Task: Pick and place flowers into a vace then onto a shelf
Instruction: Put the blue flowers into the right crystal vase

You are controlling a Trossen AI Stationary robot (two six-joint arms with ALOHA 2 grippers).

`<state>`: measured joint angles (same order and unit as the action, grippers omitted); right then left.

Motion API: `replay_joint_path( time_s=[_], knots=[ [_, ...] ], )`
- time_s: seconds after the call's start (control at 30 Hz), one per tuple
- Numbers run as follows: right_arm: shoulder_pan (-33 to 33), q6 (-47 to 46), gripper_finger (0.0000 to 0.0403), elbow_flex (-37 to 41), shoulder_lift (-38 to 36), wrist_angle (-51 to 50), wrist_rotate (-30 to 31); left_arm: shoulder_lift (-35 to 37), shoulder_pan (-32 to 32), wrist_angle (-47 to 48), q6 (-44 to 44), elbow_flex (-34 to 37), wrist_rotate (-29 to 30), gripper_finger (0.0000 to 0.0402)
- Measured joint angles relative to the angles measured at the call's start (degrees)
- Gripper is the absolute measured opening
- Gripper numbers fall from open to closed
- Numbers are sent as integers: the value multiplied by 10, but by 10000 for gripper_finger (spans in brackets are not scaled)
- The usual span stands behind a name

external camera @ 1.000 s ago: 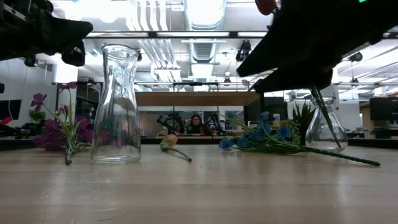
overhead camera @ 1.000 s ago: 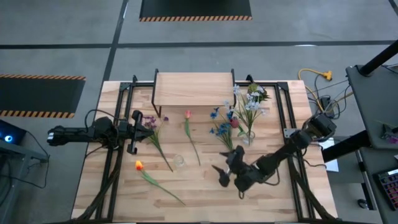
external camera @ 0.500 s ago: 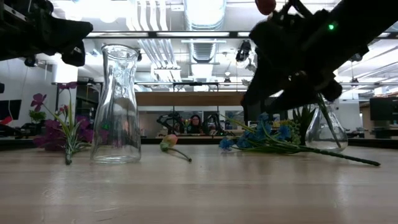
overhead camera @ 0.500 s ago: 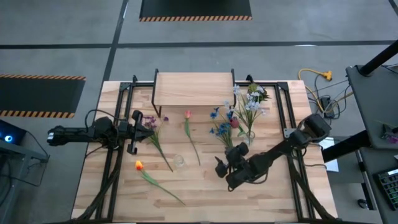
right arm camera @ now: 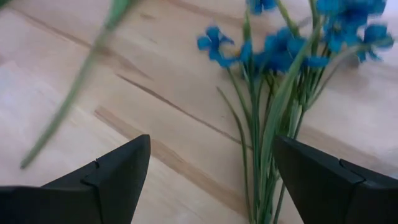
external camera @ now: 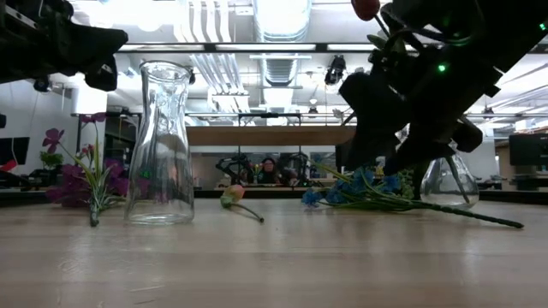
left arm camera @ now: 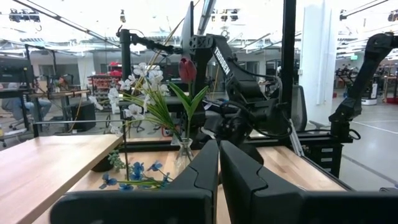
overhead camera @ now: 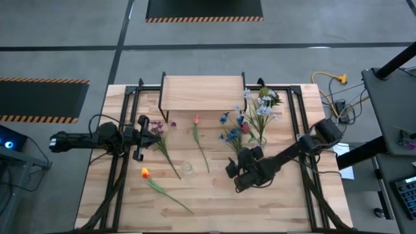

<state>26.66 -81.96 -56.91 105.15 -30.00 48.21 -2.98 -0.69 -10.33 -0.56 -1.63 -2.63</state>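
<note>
Right gripper point(overhead camera: 231, 170) open above blue flowers point(overhead camera: 229, 135).
I see left gripper point(overhead camera: 138, 137) clenched, seemingly empty, near the table's point(overhead camera: 214, 195) left edge.

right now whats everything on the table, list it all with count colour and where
shelf: one, light wood on black legs, far middle of the table
empty vase: one, clear glass, near middle
filled vase: one, clear glass, right of the shelf, holding white and dark red flowers
blue flowers: one bunch, lying left of the filled vase
pink flower: one, lying in front of the shelf
purple flowers: one sprig, lying by the left pincer
orange flower: one, lying near left
left pincer: shut, left side, empty
right pincer: open, over the blue flowers' stems
</note>
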Motion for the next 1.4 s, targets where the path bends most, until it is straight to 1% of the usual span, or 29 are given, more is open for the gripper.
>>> replay_joint_path(
  time_s=[0.17,0.4,0.63,0.87,1.0,1.07,1.13,1.3,1.4],
  knots=[
    [-16,-6,327,0,14,-16,-45,0,0,0,0,0,0,0],
    [-27,-6,327,0,18,-38,-57,0,0,1,0,0,0,0],
    [-31,-7,327,1,18,-43,-86,0,0,2,0,0,0,0],
    [-32,-6,327,4,18,-44,-137,0,0,2,0,0,0,0],
    [-32,-6,323,5,18,-43,-140,0,0,-1,0,0,0,0],
    [-32,-7,310,5,18,-43,-146,0,0,-1,0,0,0,0],
    [-32,-6,287,5,18,-42,-152,0,0,-1,0,0,0,0],
    [-32,-4,211,5,18,-42,-155,0,0,-1,0,0,0,0],
    [-32,-3,166,4,18,-43,-167,0,0,0,0,0,0,0]
  ],
)
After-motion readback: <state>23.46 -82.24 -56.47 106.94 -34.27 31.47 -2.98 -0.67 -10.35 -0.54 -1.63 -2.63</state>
